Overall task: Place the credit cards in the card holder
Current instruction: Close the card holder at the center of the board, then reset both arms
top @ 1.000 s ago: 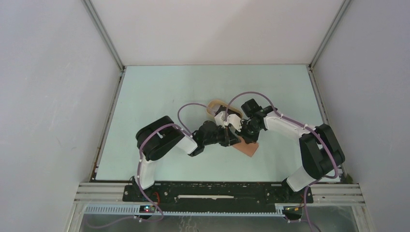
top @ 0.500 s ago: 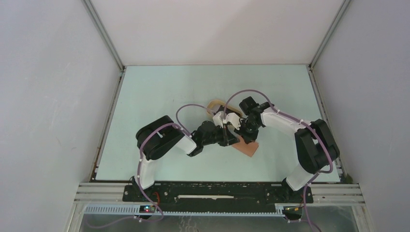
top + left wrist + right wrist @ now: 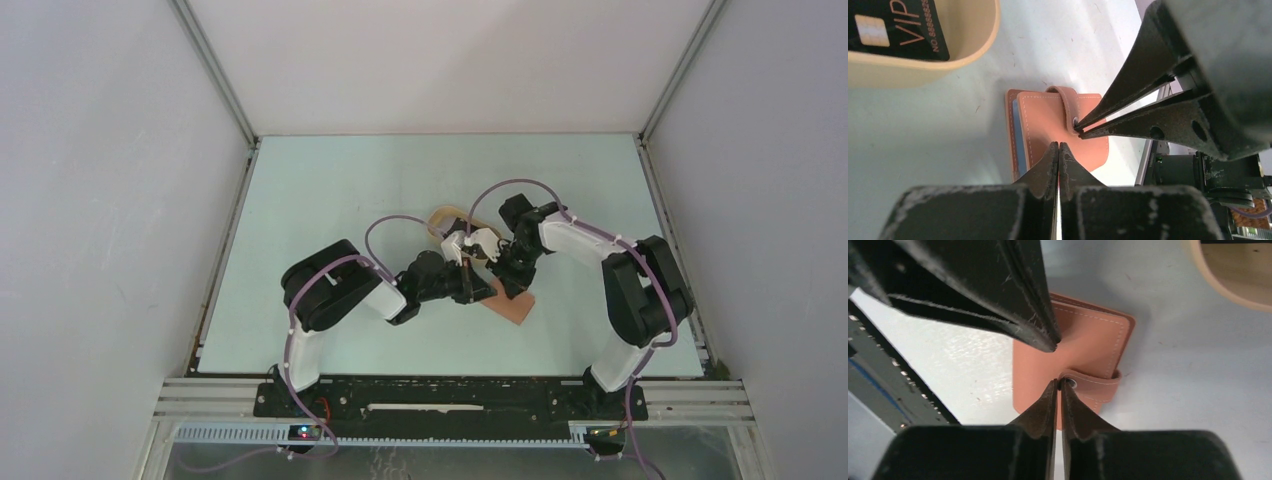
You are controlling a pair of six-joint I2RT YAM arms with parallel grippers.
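Card holder [image 3: 1043, 125], soft light leather, is lying closed under the closed left gripper [image 3: 1058, 145]. Right gripper [image 3: 1058, 382] is touching its snap tab [image 3: 1095, 385], the natural hold; whether it is gripping, I cannot tell.

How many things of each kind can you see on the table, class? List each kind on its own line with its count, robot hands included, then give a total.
card holder: 1
credit card: 2 showing, in the tray
tray: 1
robot hands: 2, the left hand and the right hand
Total: 6
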